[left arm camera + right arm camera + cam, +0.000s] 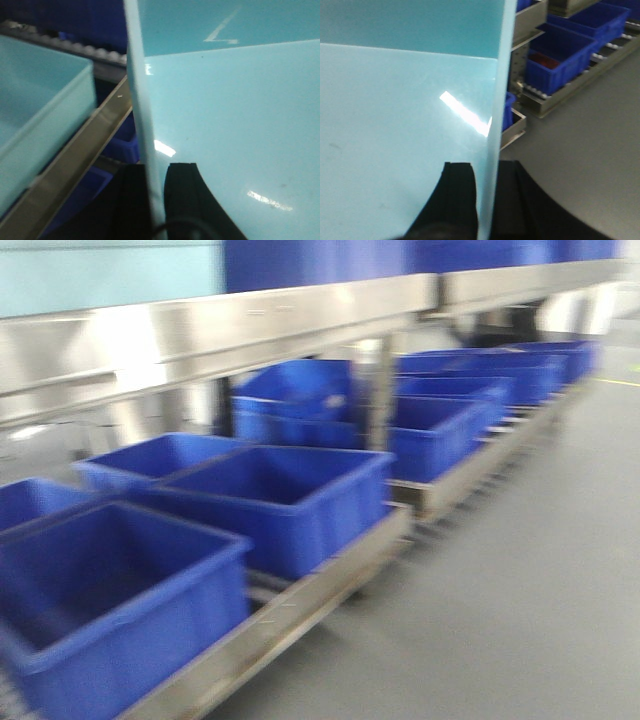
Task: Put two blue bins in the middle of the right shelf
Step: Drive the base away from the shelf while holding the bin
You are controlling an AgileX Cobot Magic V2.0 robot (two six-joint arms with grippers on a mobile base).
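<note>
1. Two tools hold one pale blue bin (240, 125); we see our left tool (156, 172) clamped on one side wall.
2. Our right tool (487, 167) pinches the other side wall.
3. A second pale bin (35, 115) sits just behind the steel shelf (85, 145) rail.
4. Dark blue bins (280, 490) sit on the bottom level.

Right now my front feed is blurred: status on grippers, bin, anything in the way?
Left gripper, right gripper: shut astride pale blue bin walls. Second pale bin behind steel rail, close beside.
</note>
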